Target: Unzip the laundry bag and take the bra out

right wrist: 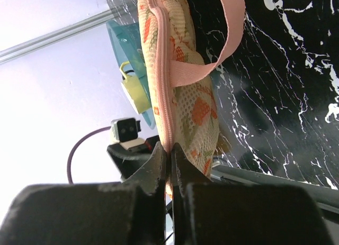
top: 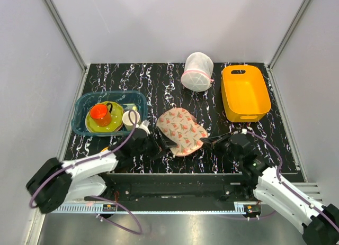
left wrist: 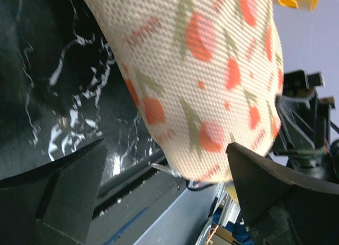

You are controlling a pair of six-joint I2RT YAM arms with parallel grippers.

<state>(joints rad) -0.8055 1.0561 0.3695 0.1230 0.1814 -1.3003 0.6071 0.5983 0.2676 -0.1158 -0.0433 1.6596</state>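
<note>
Plainly, there are two bags at the black marbled table [top: 159, 86]: the laundry bag [top: 181, 129], flat and printed, is held up off the table by the right gripper near the front edge between the two arms; one rounded white mesh bag [top: 198, 71] stands at the back, well apart from it. The left gripper [top: 165, 145] sits at the laundry bag's near left edge, its fingers [left wrist: 69, 187] spread wide with the printed fabric between them; the right gripper [right wrist: 169, 152] is pressed together on the bag's pink zip seam [right wrist: 164, 81], beside a pink strap loop [right wrist: 228, 38]; that seam looks closed, and what the bag holds cannot be seen.

There are two open containers. One orange tub [top: 244, 92] stands at the back right, just beside the mesh bag, its own floor in plain sight; one teal basket [top: 79, 115] on the left holds one green plate [top: 106, 126] with one orange-red cup [top: 99, 114] on it, and one cream mug [top: 131, 119] at its near right corner.
</note>
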